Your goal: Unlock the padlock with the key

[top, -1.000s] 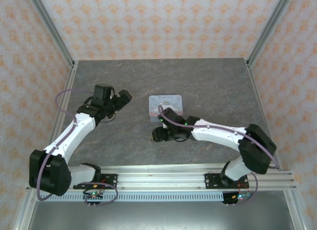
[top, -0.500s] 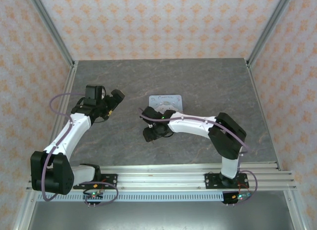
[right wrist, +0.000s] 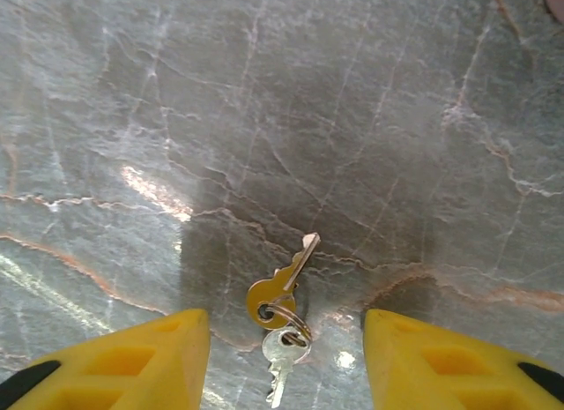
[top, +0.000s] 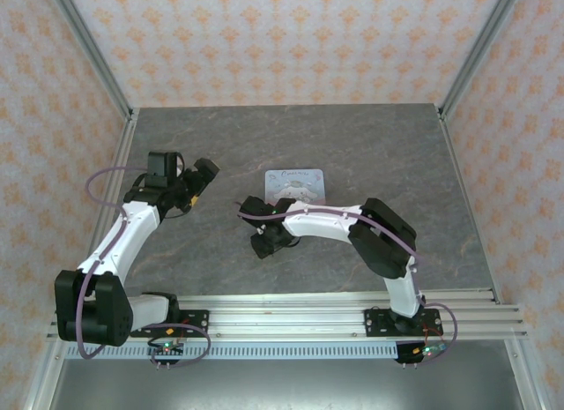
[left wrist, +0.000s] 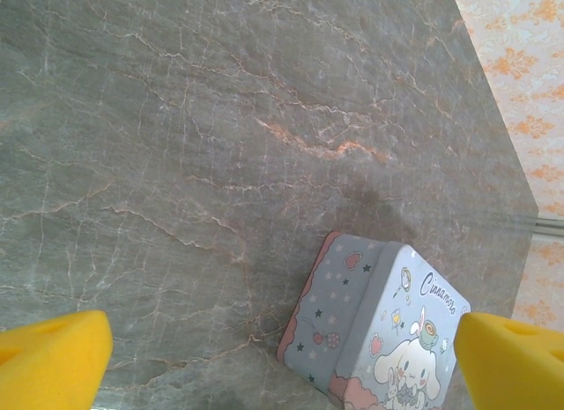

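Brass key [right wrist: 280, 287] flat on the grey marble table [right wrist: 132, 93], between the right gripper's [right wrist: 284, 339] spread fingers.
It is ringed to a silver key [right wrist: 282, 361] at its 6 o'clock. Best to descend centred and pinch the brass head, not the ring. The cartoon tin [top: 295, 182] sits at that gripper's 1 o'clock, clear of it. The left gripper [top: 201, 176], fingers likewise parted, hovers at 10 o'clock.

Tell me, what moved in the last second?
The right arm swung left, so the right fingers now sit open either side of the keys. The left fingers, open too, pulled back left a little. Nothing was grabbed. The tin stayed put.
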Tool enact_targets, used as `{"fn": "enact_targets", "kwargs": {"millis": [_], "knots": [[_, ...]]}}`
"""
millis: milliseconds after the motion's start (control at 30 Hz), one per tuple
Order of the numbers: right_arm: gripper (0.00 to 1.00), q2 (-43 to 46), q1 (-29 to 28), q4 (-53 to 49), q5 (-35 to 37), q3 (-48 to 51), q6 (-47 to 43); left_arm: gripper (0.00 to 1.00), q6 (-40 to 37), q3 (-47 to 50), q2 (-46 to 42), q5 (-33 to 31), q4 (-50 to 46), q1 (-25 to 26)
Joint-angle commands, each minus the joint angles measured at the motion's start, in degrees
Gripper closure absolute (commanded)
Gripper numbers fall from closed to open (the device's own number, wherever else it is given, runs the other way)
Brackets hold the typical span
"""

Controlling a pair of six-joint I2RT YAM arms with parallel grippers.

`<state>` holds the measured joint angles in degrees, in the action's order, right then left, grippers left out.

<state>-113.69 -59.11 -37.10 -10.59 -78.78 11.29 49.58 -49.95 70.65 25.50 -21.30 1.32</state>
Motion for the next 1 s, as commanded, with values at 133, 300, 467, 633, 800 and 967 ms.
{"fn": "enact_targets", "kwargs": {"millis": [133,300,467,633,800,967], "knots": [[0.54,-2.1,-0.9,-2.6,2.9,-2.3,-0.8,0.0,0.0,0.6,0.7,1.0,1.7,-0.8],[0.57,-3.1,-1.6,-2.6,4.2,-2.4,-0.5,0.0,0.1,0.7,0.8,1.1,2.0,-0.8],[0.6,-3.5,-1.6,-1.8,4.4,-1.9,-0.1,0.0,0.3,1.1,0.8,1.0,2.1,-0.9],[0.72,-3.4,-1.6,-1.0,4.4,-0.7,0.2,0.0,0.1,1.3,0.6,0.9,1.7,-0.9],[0.93,-2.2,-1.6,0.2,4.6,0.9,0.8,0.0,0.1,1.8,0.4,0.8,1.8,-0.9],[1.0,1.5,-1.6,1.8,6.0,3.4,1.4,0.0,0.1,2.4,0.2,1.1,2.0,-0.9]]}}
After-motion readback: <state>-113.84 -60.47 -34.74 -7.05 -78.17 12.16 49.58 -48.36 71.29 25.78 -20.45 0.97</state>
